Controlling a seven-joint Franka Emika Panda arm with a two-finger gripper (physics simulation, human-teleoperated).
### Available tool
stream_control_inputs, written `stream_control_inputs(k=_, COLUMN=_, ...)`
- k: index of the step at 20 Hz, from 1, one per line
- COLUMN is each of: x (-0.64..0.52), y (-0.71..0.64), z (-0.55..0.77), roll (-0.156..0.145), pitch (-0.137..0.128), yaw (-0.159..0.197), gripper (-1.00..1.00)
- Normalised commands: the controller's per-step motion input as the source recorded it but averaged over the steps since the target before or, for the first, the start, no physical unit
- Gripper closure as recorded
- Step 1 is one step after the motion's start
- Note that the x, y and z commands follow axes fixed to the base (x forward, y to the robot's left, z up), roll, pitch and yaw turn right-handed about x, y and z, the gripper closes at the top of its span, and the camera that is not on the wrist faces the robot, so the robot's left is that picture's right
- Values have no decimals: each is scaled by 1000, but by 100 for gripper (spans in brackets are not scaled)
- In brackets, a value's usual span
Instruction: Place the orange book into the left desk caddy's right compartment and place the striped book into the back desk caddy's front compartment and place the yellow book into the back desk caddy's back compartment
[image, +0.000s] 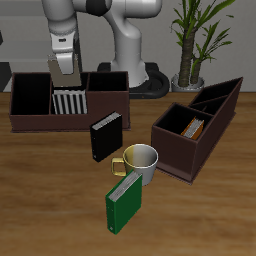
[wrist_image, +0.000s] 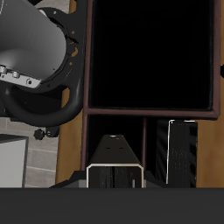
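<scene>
A green book (image: 124, 201) is seen upright nearest the table's front edge, a pale mug (image: 140, 162) just behind it and a black book (image: 105, 137) farther back, all three standing clear of the work; the orange book (image: 195, 128) is already lodged in the right desk caddy (image: 176, 151), its slanted end rising behind it; the striped book (image: 69, 103) is stood in the back desk caddy (image: 30, 119), so two placements are judged done. Over that caddy's rear the gripper (image: 65, 72) is poised with the yellow book (image: 63, 67) clamped between its fingers, apparently held on edge to drop into the back compartment; in the wrist view the dark compartments lie open below, and the dividers are judged the only obstruction.
</scene>
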Motion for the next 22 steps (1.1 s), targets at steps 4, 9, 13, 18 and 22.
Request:
stream_control_inputs(k=4, x=48, y=12, z=-284, roll=0, pitch=49, yaw=15, gripper=100)
stream_control_inputs(k=9, x=54, y=-5, z=-237, roll=1, pitch=44, yaw=10, gripper=100)
stream_control_inputs(k=13, x=73, y=4, z=-278, roll=11, pitch=48, yaw=5, gripper=100)
stream_control_inputs(k=18, x=45, y=15, z=-174, roll=-6, pitch=41, yaw=-29, gripper=100)
stream_control_inputs(k=22, x=66, y=74, z=-90, roll=26, pitch=67, yaw=-54, gripper=-100)
